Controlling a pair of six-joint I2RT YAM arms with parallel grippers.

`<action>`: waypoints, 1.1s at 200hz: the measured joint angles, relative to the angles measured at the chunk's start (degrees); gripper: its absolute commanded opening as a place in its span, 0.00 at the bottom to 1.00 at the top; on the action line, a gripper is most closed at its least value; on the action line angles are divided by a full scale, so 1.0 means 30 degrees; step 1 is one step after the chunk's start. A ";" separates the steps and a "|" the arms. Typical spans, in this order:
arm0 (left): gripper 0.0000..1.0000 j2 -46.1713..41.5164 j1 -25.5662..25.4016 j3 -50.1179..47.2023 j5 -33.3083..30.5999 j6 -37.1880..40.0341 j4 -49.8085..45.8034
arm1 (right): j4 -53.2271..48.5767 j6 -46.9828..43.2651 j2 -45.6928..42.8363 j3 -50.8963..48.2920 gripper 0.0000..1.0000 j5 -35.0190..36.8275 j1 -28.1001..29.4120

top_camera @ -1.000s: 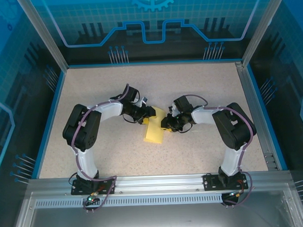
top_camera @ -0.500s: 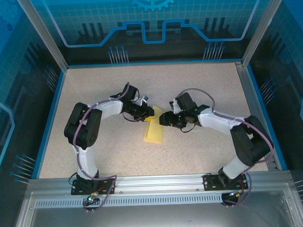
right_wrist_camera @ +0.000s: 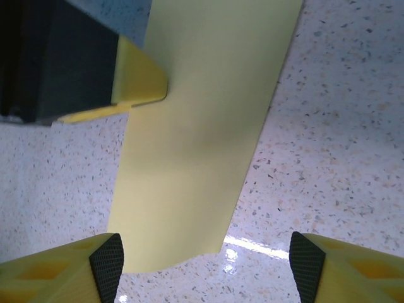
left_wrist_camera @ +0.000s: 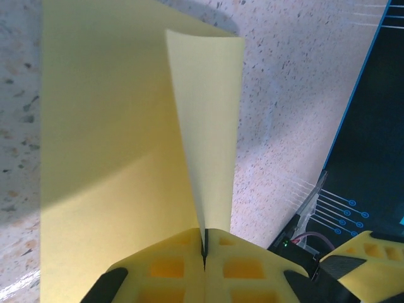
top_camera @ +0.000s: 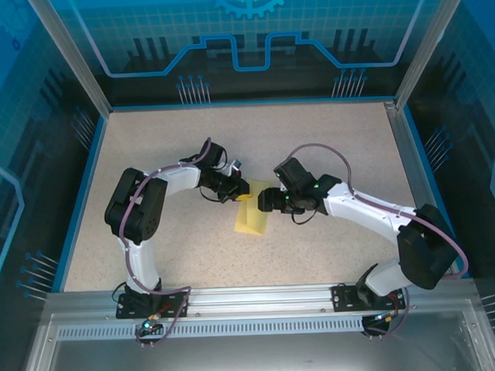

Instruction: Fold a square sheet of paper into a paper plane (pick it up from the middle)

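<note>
Lying folded as a narrow strip on the table (top_camera: pixel 327 142), the sheet of paper (top_camera: pixel 251 219) is pinched by a raised flap at its far end in the closed left gripper (left_wrist_camera: pixel 204 243), while the right gripper (right_wrist_camera: pixel 205 259) is held wide open just beside it.

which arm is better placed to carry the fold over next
Left, probably: the left gripper is shut on a lifted flap of the paper, while the right gripper stands open, gripping nothing.
</note>
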 measured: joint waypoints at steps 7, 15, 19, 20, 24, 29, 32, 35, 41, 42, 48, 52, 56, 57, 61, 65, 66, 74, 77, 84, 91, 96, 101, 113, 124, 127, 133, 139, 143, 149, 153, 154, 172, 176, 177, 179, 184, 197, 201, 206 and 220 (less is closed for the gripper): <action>0.02 -0.0007 0.0000 0.0000 0.0000 0.0000 0.0000 | -0.0495 0.0291 0.0248 0.0699 0.74 0.0204 -0.0036; 0.02 -0.0007 0.0000 0.0000 0.0000 0.0000 0.0000 | -0.0911 0.0495 0.0415 0.1413 0.74 0.0342 -0.0073; 0.02 -0.0015 0.0000 0.0000 0.0000 0.0007 -0.0029 | -0.1056 0.0554 0.0437 0.1712 0.74 0.0393 -0.0080; 0.02 -0.0015 0.0000 0.0000 0.0000 0.0007 -0.0036 | -0.1115 0.0583 0.0444 0.1836 0.74 0.0408 -0.0095; 0.02 -0.0015 0.0000 0.0000 0.0000 0.0007 -0.0073 | -0.1275 0.0634 0.0452 0.2127 0.75 0.0423 -0.0131; 0.02 -0.0015 0.0000 0.0000 0.0000 0.0015 -0.0153 | -0.1479 0.0721 0.0452 0.2499 0.75 0.0466 -0.0160; 0.02 -0.0015 0.0000 0.0000 -0.0007 0.0015 -0.0204 | -0.1596 0.0750 0.0452 0.2710 0.75 0.0474 -0.0182; 0.02 -0.0015 0.0000 0.0000 0.0000 0.0022 -0.0270 | -0.1690 0.0787 0.0452 0.2892 0.75 0.0481 -0.0211; 0.01 -0.0015 0.0000 0.0000 0.0000 0.0029 -0.0372 | -0.1800 0.0845 0.0452 0.3213 0.75 0.0466 -0.0299; 0.01 -0.0015 0.0000 0.0000 -0.0007 0.0036 -0.0386 | -0.1807 0.0845 0.0452 0.3242 0.75 0.0466 -0.0306; 0.01 -0.0015 0.0000 0.0000 -0.0007 0.0051 -0.0495 | -0.1887 0.0896 0.0452 0.3468 0.75 0.0444 -0.0415; 0.01 -0.0015 0.0000 0.0000 -0.0007 0.0066 -0.0561 | -0.1945 0.0896 0.0452 0.3585 0.75 0.0401 -0.0481; 0.01 -0.0015 0.0000 0.0000 -0.0007 0.0066 -0.0605 | -0.1989 0.0903 0.0452 0.3657 0.75 0.0350 -0.0561; 0.01 -0.0015 0.0000 0.0000 -0.0007 0.0066 -0.0612 | -0.1996 0.0903 0.0452 0.3672 0.75 0.0335 -0.0568; 0.01 -0.0015 0.0000 0.0000 -0.0007 0.0066 -0.0648 | -0.2047 0.0903 0.0452 0.3716 0.75 0.0291 -0.0670; 0.01 -0.0015 0.0000 0.0000 -0.0007 0.0066 -0.0685 | -0.2076 0.0903 0.0452 0.3745 0.75 0.0248 -0.0750; 0.01 -0.0015 0.0000 0.0000 -0.0007 0.0066 -0.0685 | -0.2091 0.0896 0.0452 0.3745 0.75 0.0219 -0.0794; 0.00 -0.0015 -0.0007 0.0000 -0.0007 0.0066 -0.0699 | -0.2200 0.0896 0.0452 0.3759 0.75 0.0015 -0.0976; 0.00 -0.0015 -0.0007 0.0000 -0.0007 0.0066 -0.0699 | -0.2229 0.0889 0.0452 0.3759 0.75 -0.0051 -0.1056; 0.00 -0.0015 -0.0007 0.0000 -0.0007 0.0058 -0.0699 | -0.2280 0.0889 0.0452 0.3759 0.75 -0.0262 -0.1217; 0.00 -0.0015 -0.0044 0.0000 -0.0007 0.0058 -0.0699 | -0.2302 0.0882 0.0474 0.3759 0.75 -0.0510 -0.1384; 0.00 -0.0015 -0.0044 0.0000 -0.0007 0.0051 -0.0707 | -0.2302 0.0882 0.0488 0.3759 0.75 -0.0714 -0.1515; 0.00 -0.0015 -0.0066 0.0000 -0.0007 0.0051 -0.0699 | -0.2302 0.0874 0.0532 0.3759 0.75 -0.0925 -0.1625; 0.00 -0.0015 -0.0109 0.0000 -0.0007 0.0051 -0.0707 | -0.2302 0.0816 0.0670 0.3774 0.75 -0.1326 -0.1851; 0.00 -0.0015 -0.0160 0.0000 -0.0007 0.0051 -0.0707 | -0.2302 0.0743 0.0867 0.3818 0.75 -0.1639 -0.1974; 0.00 -0.0015 -0.0182 0.0000 -0.0007 0.0051 -0.0707 | -0.2288 0.0729 0.0925 0.3825 0.75 -0.1719 -0.2004; 0.00 -0.0015 -0.0211 0.0000 -0.0007 0.0044 -0.0699 | -0.2273 0.0714 0.1027 0.3832 0.75 -0.1851 -0.2011; 0.00 -0.0015 -0.0240 0.0000 -0.0007 0.0044 -0.0699 | -0.2259 0.0670 0.1115 0.3832 0.75 -0.2011 -0.2025; 0.00 -0.0015 -0.0240 0.0000 -0.0007 0.0044 -0.0699 | -0.2244 0.0663 0.1158 0.3832 0.75 -0.2113 -0.2025; 0.00 -0.0015 -0.0270 0.0000 -0.0015 0.0044 -0.0699 | -0.2193 0.0648 0.1188 0.3810 0.75 -0.2229 -0.2025; 0.00 -0.0015 -0.0284 0.0000 -0.0015 0.0036 -0.0699 | -0.2135 0.0597 0.1188 0.3781 0.75 -0.2302 -0.2018; 0.00 -0.0015 -0.0291 0.0000 -0.0007 0.0036 -0.0699 | -0.2120 0.0583 0.1188 0.3774 0.75 -0.2302 -0.2018; 0.00 -0.0015 -0.0313 0.0000 -0.0007 -0.0007 -0.0678 | -0.1464 0.0328 0.0969 0.3279 0.75 -0.2382 -0.1880; 0.00 -0.0015 -0.0328 0.0000 -0.0007 -0.0007 -0.0678 | -0.1209 0.0219 0.0816 0.3009 0.75 -0.2390 -0.1792; 0.00 -0.0015 -0.0328 0.0000 -0.0007 -0.0015 -0.0678 | -0.1188 0.0211 0.0787 0.2965 0.75 -0.2382 -0.1778; 0.00 -0.0015 -0.0335 0.0000 -0.0015 -0.0022 -0.0670 | -0.1093 0.0153 0.0678 0.2805 0.74 -0.2346 -0.1727; 0.00 -0.0015 -0.0342 0.0000 -0.0007 -0.0044 -0.0663 | -0.0823 -0.0007 0.0393 0.2390 0.73 -0.2302 -0.1574; 0.00 -0.0015 -0.0364 0.0000 -0.0015 -0.0153 -0.0627 | -0.0240 -0.0444 -0.0459 0.1239 0.70 -0.2208 -0.1020; 0.00 -0.0015 -0.0372 0.0000 -0.0015 -0.0189 -0.0627 | -0.0051 -0.0641 -0.0648 0.0954 0.69 -0.2208 -0.0838; 0.00 -0.0015 -0.0386 0.0000 -0.0036 -0.0240 -0.0627 | 0.0102 -0.0852 -0.0852 0.0619 0.68 -0.2215 -0.0583; 0.00 -0.0015 -0.0430 0.0000 -0.0066 -0.0401 -0.0612 | 0.0255 -0.1552 -0.0911 0.0226 0.67 -0.2047 0.0313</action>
